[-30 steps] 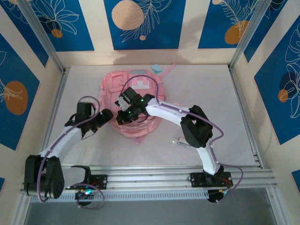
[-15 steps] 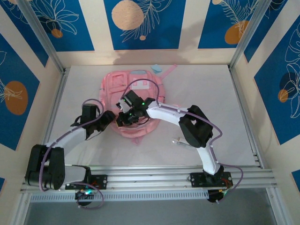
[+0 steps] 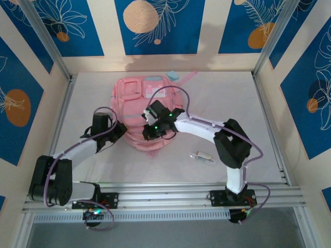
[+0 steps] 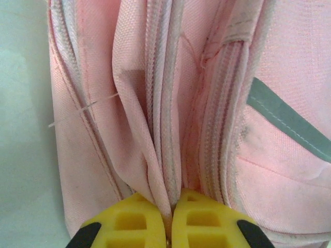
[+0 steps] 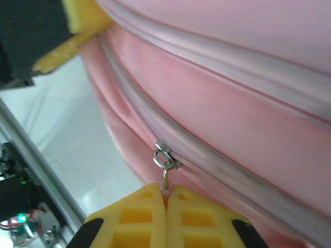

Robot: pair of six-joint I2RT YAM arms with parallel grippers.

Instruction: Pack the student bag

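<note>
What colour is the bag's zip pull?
The zip pull is silver, seen best in the right wrist view.

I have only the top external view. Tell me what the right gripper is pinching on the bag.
Observer: In the right wrist view, the right gripper is shut on the small metal zipper pull of the student bag.
Operator: Now report the left one.
Observer: The left gripper is shut on a fold of pink fabric beside a zip track.
Operator: Say how the two grips relate.
Observer: In the right wrist view, the left gripper's yellow fingers meet the same side of the bag, apart from the zipper pull.
</note>
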